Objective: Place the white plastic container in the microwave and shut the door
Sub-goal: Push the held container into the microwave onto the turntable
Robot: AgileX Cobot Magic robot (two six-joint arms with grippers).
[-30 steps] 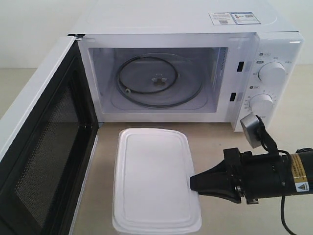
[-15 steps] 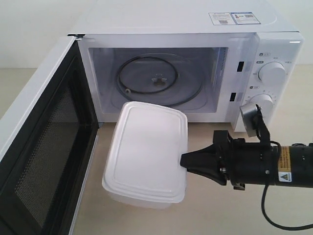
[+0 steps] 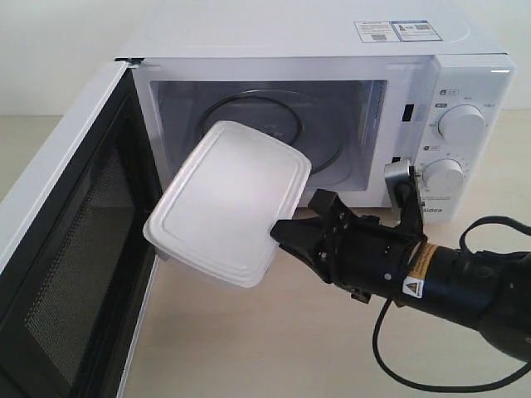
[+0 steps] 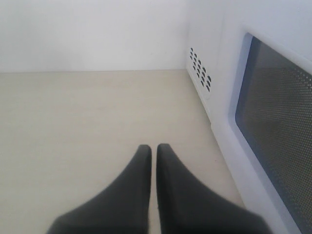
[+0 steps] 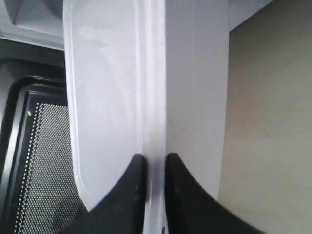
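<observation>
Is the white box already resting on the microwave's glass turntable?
No, the white plastic container hangs tilted in front of the open microwave, pinched at its rim by the right pincer.

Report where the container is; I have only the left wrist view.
Observer: The right gripper pinches the container by its rim, near a corner.
Operator: Say whether it is lifted.
Observer: It is off the table, tilted, with its far end raised in front of the microwave opening.
Operator: Check the cavity.
Observer: Nothing shows on the turntable where the container does not hide it.
</observation>
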